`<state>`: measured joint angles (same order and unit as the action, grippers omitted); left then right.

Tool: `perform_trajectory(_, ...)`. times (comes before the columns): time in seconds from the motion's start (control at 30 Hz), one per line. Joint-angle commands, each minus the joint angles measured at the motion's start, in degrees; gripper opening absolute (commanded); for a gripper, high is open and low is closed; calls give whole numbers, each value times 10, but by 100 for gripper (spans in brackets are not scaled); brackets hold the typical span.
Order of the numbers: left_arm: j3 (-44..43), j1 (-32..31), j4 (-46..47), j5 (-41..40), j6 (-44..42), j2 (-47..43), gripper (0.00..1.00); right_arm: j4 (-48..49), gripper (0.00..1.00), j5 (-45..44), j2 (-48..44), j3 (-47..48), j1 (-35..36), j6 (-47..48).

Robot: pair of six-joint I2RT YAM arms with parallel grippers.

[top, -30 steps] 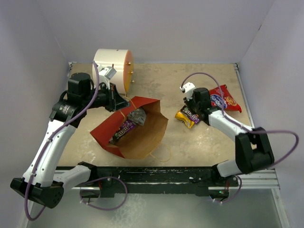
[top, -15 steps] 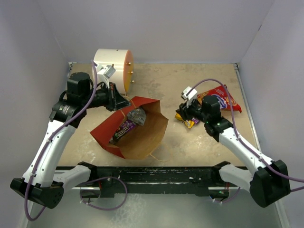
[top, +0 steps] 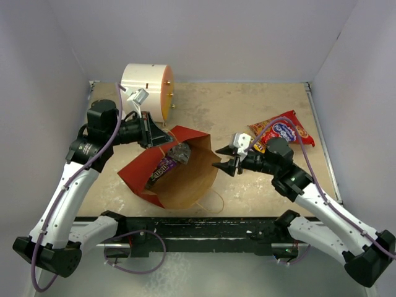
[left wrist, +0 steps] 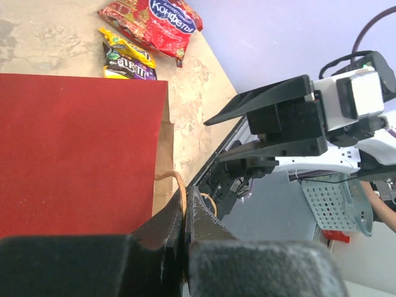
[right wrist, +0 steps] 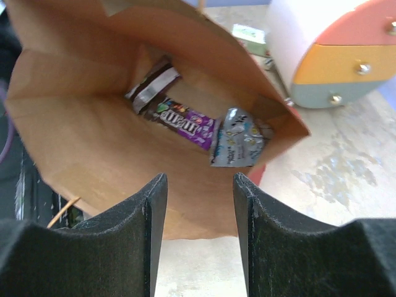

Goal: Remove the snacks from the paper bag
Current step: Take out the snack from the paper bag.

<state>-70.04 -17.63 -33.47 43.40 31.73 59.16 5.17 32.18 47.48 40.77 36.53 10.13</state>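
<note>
Left gripper (left wrist: pixel 185 199) pinched shut on thin cord handle (left wrist: pixel 177 184) of red paper bag (top: pixel 145 176), which lies on its side at worktop (top: pixel 204 105) left-near part.
Right gripper (right wrist: pixel 198 185) open, empty, at bag mouth.
Purple foil packet (right wrist: pixel 185 120), silver-grey packet (right wrist: pixel 150 91), dark brown packet (right wrist: pixel 238 137) with a pale band deep inside.
Risks: fingers snag kraft lip and shove bag; cord slips and mouth collapses; two touching packets pinched together.

Your right end effector (top: pixel 224 159) hangs, jaws apart, at the mouth of the paper bag (top: pixel 190 180) lying on your worktop (top: pixel 210 108); your left end effector (top: pixel 158 137) seems pinched on its cord handle.
</note>
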Motion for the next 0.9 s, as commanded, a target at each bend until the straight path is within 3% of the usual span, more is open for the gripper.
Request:
perform_trajectory(0.0,31,1,76,30,53,-37,0,-27,49,44,31,31,35,74)
perform_trajectory(0.43,62,0,98,10,78,-46,0,50,52,-74,268,95,238,246)
perform_trajectory(0.6,63,0,93,1,80,-56,0,131,53,-96,371,132,247,280)
perform_trajectory(0.87,50,-1,48,-20,33,-66,0,142,53,-101,492,194,248,354)
